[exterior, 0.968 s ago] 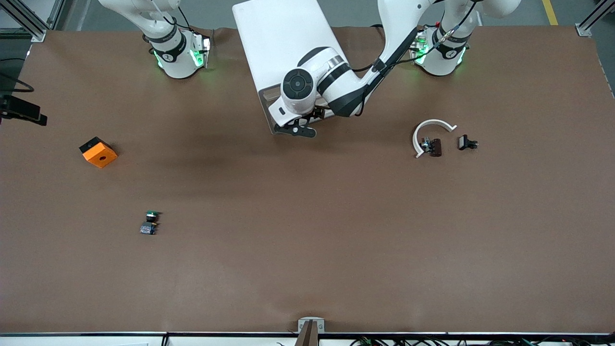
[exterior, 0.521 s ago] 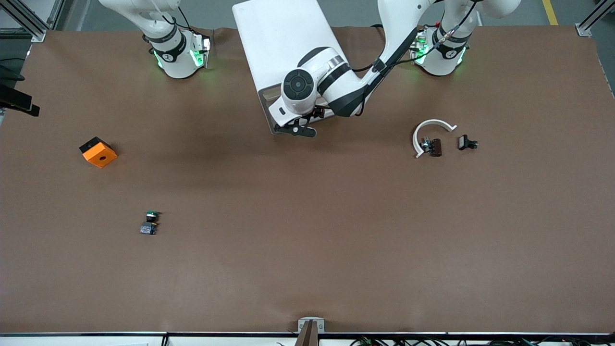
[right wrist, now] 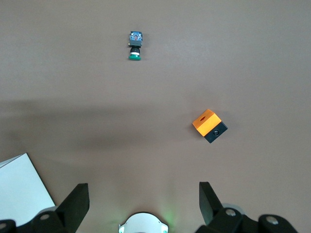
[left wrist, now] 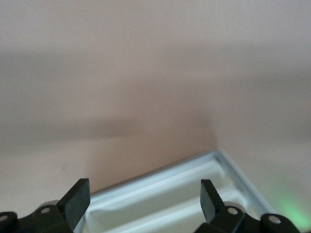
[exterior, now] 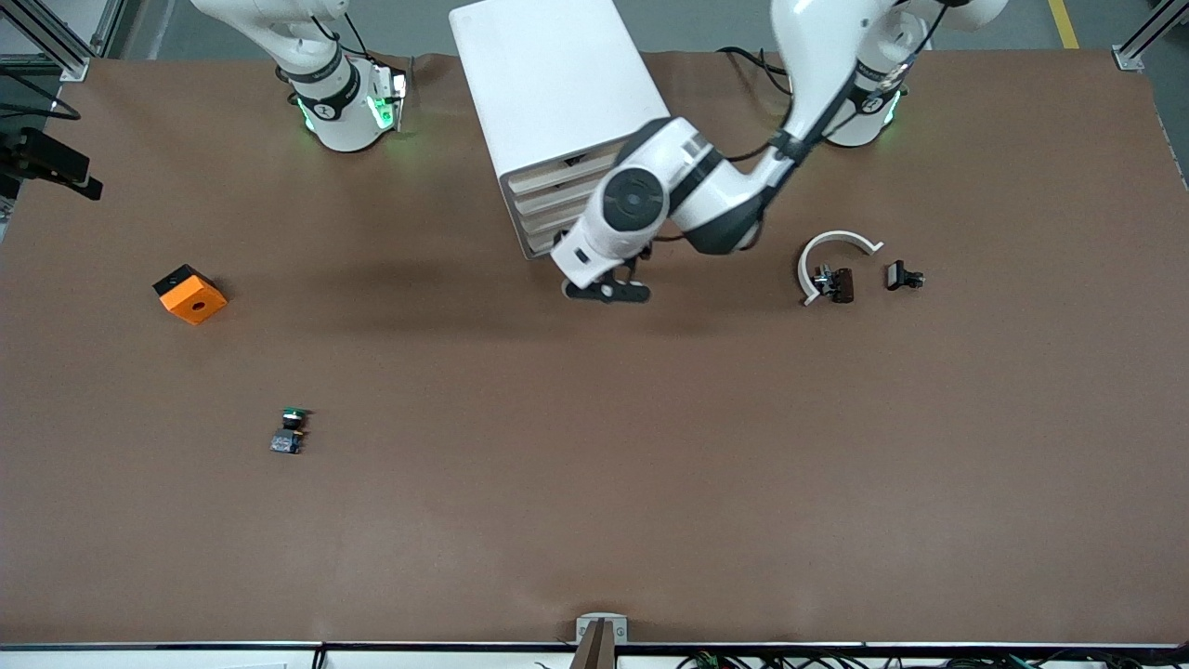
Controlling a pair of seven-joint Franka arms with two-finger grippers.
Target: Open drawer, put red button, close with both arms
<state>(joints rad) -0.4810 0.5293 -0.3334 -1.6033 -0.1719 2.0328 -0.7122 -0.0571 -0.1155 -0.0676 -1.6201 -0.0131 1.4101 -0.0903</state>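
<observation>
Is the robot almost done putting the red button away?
Not yet. In hand: the open left gripper hangs over the white cabinet's slatted front, its drawers still shut. Left: the red button lies untouched beside a white curved piece, and the drawer needs opening. The right gripper waits open above the table.

The right gripper (right wrist: 141, 196) hangs high over the brown table (right wrist: 252, 58), fingers (right wrist: 77, 199) spread wide with nothing between them. A green-capped switch (right wrist: 135, 45) lies on the table, and an orange cube (right wrist: 209, 125) lies well apart from it, at about four o'clock of the switch. A white cabinet corner (right wrist: 22, 187) shows beside one finger.
</observation>
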